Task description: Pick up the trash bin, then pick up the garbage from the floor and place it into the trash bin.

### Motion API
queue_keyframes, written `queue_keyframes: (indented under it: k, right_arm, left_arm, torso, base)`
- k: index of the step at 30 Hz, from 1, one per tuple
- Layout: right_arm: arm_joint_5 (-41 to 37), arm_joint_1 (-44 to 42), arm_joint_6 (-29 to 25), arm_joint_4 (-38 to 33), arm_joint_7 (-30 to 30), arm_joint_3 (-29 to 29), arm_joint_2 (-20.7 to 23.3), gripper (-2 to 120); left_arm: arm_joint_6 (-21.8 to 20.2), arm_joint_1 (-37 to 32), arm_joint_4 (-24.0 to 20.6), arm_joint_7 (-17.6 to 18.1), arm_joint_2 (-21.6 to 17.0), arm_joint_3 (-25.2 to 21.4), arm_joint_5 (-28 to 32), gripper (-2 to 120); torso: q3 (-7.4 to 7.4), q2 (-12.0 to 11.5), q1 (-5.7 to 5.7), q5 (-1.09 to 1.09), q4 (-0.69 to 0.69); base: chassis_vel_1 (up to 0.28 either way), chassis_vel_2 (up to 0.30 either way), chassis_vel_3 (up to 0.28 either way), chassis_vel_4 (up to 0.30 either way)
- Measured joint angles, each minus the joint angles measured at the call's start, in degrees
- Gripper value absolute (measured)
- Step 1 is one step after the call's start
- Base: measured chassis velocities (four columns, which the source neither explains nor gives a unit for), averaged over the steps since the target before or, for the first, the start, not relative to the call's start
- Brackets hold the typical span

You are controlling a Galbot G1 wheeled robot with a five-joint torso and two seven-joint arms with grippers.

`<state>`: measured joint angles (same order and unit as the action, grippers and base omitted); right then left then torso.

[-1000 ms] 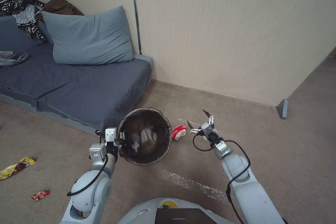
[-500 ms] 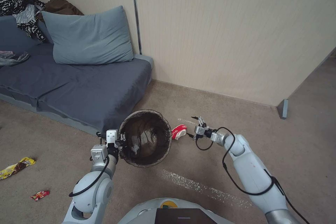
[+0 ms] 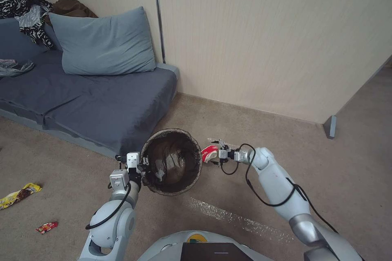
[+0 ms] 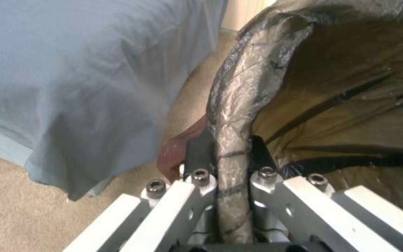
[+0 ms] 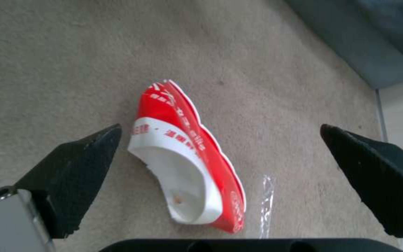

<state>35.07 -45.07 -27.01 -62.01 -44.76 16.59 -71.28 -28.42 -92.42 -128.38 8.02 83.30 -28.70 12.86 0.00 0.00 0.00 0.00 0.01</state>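
The right claw [image 3: 216,155] is spread wide and holds nothing. In the right wrist view its two dark fingertips [image 5: 78,164] stand well apart on either side of a squashed red-and-white paper cup [image 5: 187,157], which lies flat on the carpet [image 3: 245,191] between them, nearer one finger than the other. A scrap of clear film [image 5: 267,199] lies on the carpet just beside the cup. From the head view the claw reaches in low and nearly level, with the cup [image 3: 209,153] just ahead of its tips.

To do this step well, the claw should probably centre itself so the cup sits midway between the fingers, then sink until the tips press lightly into the carpet pile before closing. The cup is crushed thin and likely to slide or flip if only one finger meets it first; closing across its narrow width looks more secure than pinching along its length.

Just left of the cup, the trash bin [image 3: 171,161] hangs off the floor in the left claw [image 3: 143,166], whose fingers are closed on the liner-wrapped rim [image 4: 232,140], one inside and one outside. Its mouth faces upward and lies close, so the carry should be short.

Farther out, past the left arm, a yellow wrapper [image 3: 18,195] and a red wrapper [image 3: 46,227] lie on the carpet, and the sofa [image 3: 81,98] stands behind the bin.
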Motion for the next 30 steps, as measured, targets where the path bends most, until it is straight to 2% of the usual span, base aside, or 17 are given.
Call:
queue_keyframes:
  k: [15,30]
  right_arm:
    - [4.07,6.88,-1.87,10.77,0.39,-1.68,-2.51,100]
    - [6.2,6.37,-2.41,11.39,-0.1,-1.9,-2.48,100]
  left_arm:
    - [0.21,-0.04,-0.06,0.0,0.51,-0.13,-0.52,2]
    - [0.28,0.07,-0.32,0.06,0.59,-0.35,-0.5,2]
  torso:
    - [0.0,0.0,0.0,0.0,-0.01]
    - [-0.01,0.0,0.0,0.0,-0.01]
  base:
    - [0.0,0.0,0.0,0.0]
    - [0.0,0.0,0.0,0.0]
